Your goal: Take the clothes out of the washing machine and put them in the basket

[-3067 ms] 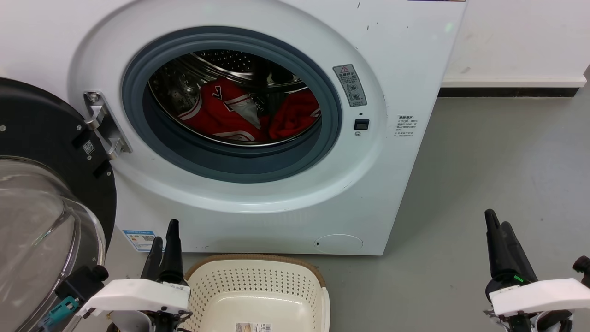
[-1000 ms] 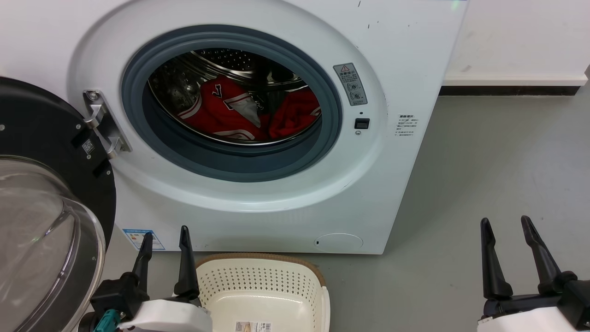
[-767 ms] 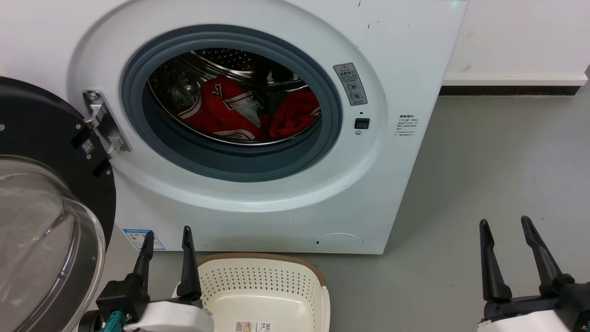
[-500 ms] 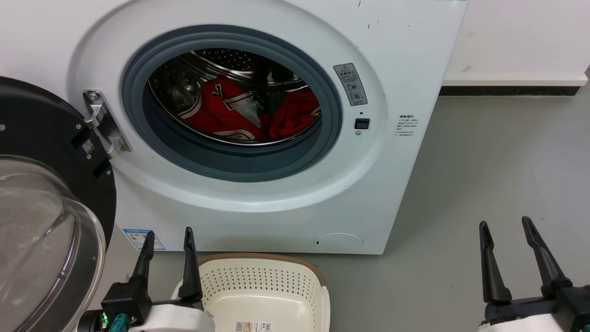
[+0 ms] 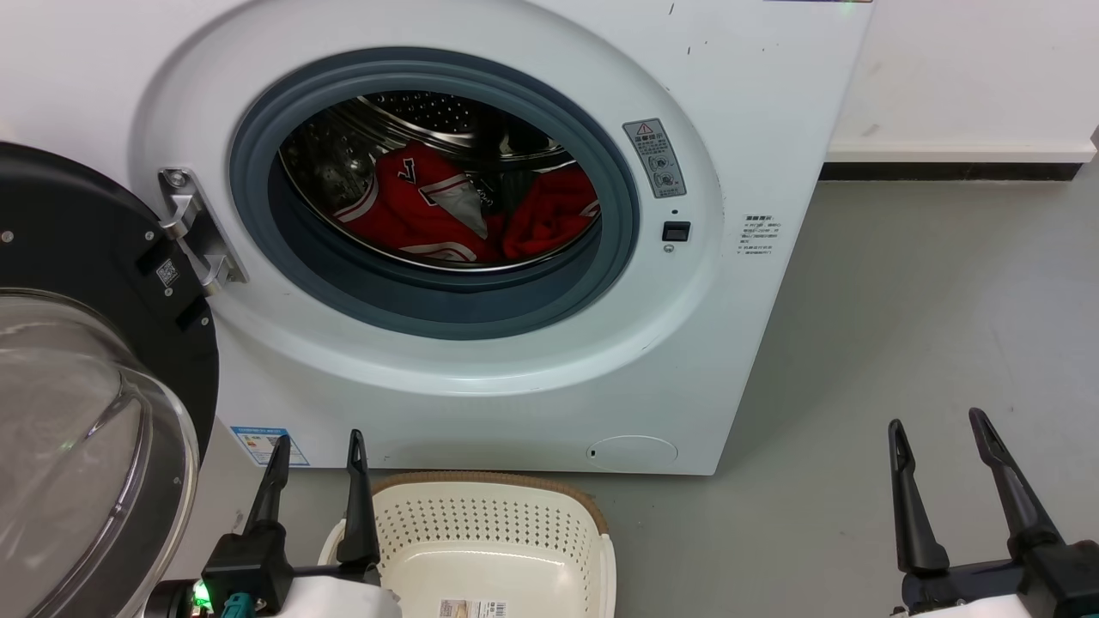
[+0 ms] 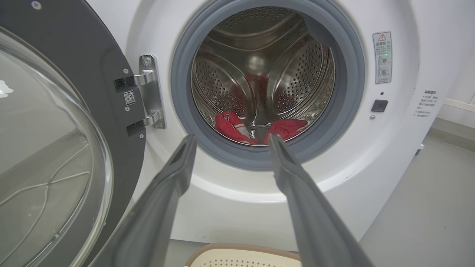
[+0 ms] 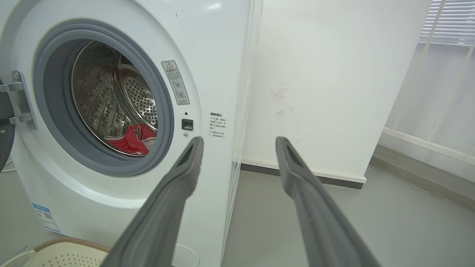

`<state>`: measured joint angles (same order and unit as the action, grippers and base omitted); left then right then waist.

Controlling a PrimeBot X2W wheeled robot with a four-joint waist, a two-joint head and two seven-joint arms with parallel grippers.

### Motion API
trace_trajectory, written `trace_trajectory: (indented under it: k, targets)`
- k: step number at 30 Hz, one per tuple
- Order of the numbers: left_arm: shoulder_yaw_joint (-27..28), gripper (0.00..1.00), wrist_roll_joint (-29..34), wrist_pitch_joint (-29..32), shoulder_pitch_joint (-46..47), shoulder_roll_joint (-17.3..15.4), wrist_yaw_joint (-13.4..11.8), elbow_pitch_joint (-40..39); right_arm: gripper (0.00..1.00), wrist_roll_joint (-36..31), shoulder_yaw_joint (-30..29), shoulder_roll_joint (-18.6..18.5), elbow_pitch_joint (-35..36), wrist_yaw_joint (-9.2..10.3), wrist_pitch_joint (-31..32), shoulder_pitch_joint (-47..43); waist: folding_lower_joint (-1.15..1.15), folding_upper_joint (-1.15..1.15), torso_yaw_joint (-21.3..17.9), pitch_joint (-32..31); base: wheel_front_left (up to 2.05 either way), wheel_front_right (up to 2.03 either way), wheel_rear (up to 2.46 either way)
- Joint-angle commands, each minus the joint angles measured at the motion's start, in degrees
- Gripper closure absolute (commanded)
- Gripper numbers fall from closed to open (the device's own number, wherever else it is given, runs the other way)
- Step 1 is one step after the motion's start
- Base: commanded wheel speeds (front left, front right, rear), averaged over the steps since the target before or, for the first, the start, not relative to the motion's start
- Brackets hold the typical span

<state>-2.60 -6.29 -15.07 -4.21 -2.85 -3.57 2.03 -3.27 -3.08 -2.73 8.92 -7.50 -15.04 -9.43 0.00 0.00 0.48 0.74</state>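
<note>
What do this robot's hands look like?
Both the left hand and right hand have two long, tapering black fingers on a black block, backed by a white casing. A small green light and teal plug sit by the left one.

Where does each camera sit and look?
Head view: on the head, looking down at the washer, basket, left end effector and right end effector.
Left wrist view: on the left wrist, facing into the drum; its fingers show.
Right wrist view: on the right wrist, facing the washer's front and wall; its fingers show.
All share the clothes.
</note>
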Motion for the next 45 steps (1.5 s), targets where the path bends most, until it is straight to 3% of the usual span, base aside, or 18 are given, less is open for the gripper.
trace_trajectory:
  k: [1, 31, 37, 45]
  targets:
    - [0.1, 0.0, -0.1, -0.2, -0.3, -0.1, -0.2, 0.1, 0.0, 0.2, 0.1, -0.3, -0.2, 0.03, -0.2, -0.4, 0.0, 0.0, 0.0, 0.0, 0.0, 0.0, 0.0]
    - [0.0, 0.0, 0.1, -0.2, 0.1, 0.0, -0.4, 1.3, 0.0, 2.2, 0.4, -0.3, -1.4, 0.02, -0.2, -0.3, 0.0, 0.0, -0.4, 0.4, 0.0, 0.0, 0.0]
    - [-0.6, 0.0, 1.3, -0.2, 4.7, -0.1, 0.4, 4.8, 0.0, 2.1, 0.6, -0.3, -1.1, 0.02, -0.2, 1.2, 0.0, 0.0, -1.1, 2.0, 0.0, 0.0, 0.0]
    - [0.1, 0.0, 3.6, -0.2, 18.1, -0.7, 2.5, 13.6, 0.0, 2.1, 1.3, -0.3, -0.6, 0.02, -0.2, 3.8, 0.0, 0.0, -2.8, 7.3, 0.0, 0.0, 0.0]
